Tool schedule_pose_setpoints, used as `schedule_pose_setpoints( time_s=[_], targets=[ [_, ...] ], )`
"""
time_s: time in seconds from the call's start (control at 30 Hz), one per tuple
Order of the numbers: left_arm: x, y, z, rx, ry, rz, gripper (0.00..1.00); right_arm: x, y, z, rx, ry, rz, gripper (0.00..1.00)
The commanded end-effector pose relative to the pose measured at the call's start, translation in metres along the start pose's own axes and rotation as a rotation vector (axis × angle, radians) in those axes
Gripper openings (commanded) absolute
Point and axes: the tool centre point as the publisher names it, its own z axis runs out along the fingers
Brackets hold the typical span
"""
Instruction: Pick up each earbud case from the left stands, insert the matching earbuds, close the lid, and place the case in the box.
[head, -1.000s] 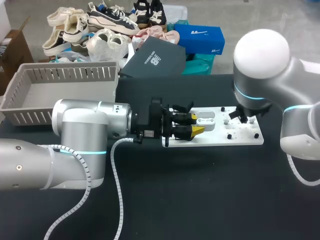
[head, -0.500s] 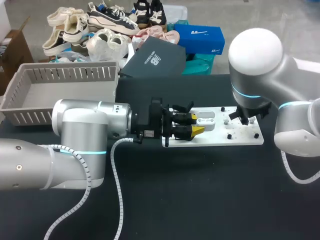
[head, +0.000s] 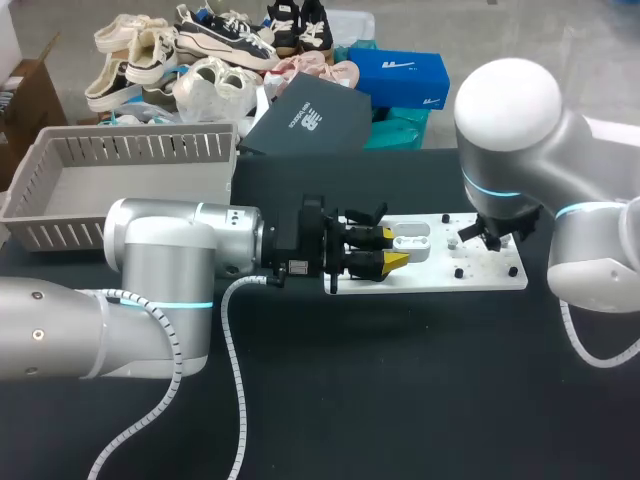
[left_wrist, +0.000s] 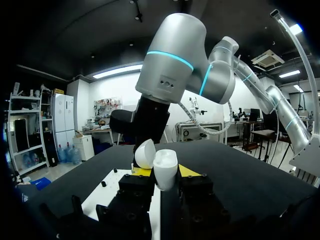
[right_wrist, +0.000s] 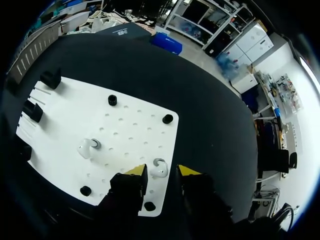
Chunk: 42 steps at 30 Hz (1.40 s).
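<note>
Earbud pickup was in hand: the left tool (head: 392, 249) gripped the open case (left_wrist: 164, 166) while the right tool (right_wrist: 160, 172), released, apparently straddled an earbud (right_wrist: 159, 169), probably needing to clench next.

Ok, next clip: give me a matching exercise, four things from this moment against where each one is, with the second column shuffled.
Things
1. small white plastic earbud case
2. white earbud nearer the right gripper
3. second white earbud
4. grey slatted plastic basket

Places
A. lying on the flat white board, off to the side of the right gripper
B. standing on the left side of the black table
C. clamped in the left gripper, lid open
D. lying on the board between the right gripper's open fingertips

Pairs: 1-C, 2-D, 3-A, 4-B
</note>
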Motion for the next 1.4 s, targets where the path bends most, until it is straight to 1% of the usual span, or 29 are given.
schedule_pose_setpoints(
  time_s=[0.03,0.17,0.5,0.53,0.63,0.7,0.87,0.97,1.1,1.27,1.4],
  targets=[
    [0.0,-0.001,-0.001,-0.003,-0.002,0.001,0.0,0.001,0.001,0.001,0.004,-0.001,0.001,0.29],
    [0.0,-0.001,-0.001,-0.003,-0.002,0.001,0.0,0.002,0.0,0.001,0.006,0.001,0.001,0.28],
    [0.0,-0.001,-0.001,-0.003,-0.002,0.001,0.0,0.001,0.0,0.002,0.008,0.002,-0.003,0.2],
    [0.0,-0.001,-0.001,-0.003,-0.002,0.001,0.0,0.001,0.0,0.003,0.008,0.002,-0.004,0.18],
    [0.0,-0.001,-0.001,-0.003,-0.002,0.001,0.0,0.001,0.0,0.004,0.009,0.004,-0.004,0.05],
    [0.0,-0.001,-0.001,-0.003,-0.002,0.001,0.0,0.001,0.0,0.004,0.009,0.005,-0.004,0.0],
    [0.0,-0.001,-0.001,-0.003,-0.002,0.001,0.0,0.002,0.0,0.0,0.007,0.005,-0.01,0.0],
    [0.0,-0.001,-0.001,-0.003,-0.002,0.001,0.0,0.002,-0.001,-0.012,0.004,0.0,-0.015,0.0],
    [0.0,-0.001,-0.001,-0.003,-0.002,0.001,0.0,0.002,-0.005,-0.029,-0.006,0.023,-0.011,0.0],
    [0.0,-0.001,-0.001,-0.003,-0.002,0.001,0.0,0.006,-0.012,-0.063,-0.031,0.02,-0.001,0.0],
    [0.0,-0.001,-0.001,-0.003,-0.002,0.001,0.0,0.013,-0.013,-0.091,-0.045,0.0,-0.03,0.0]
  ],
)
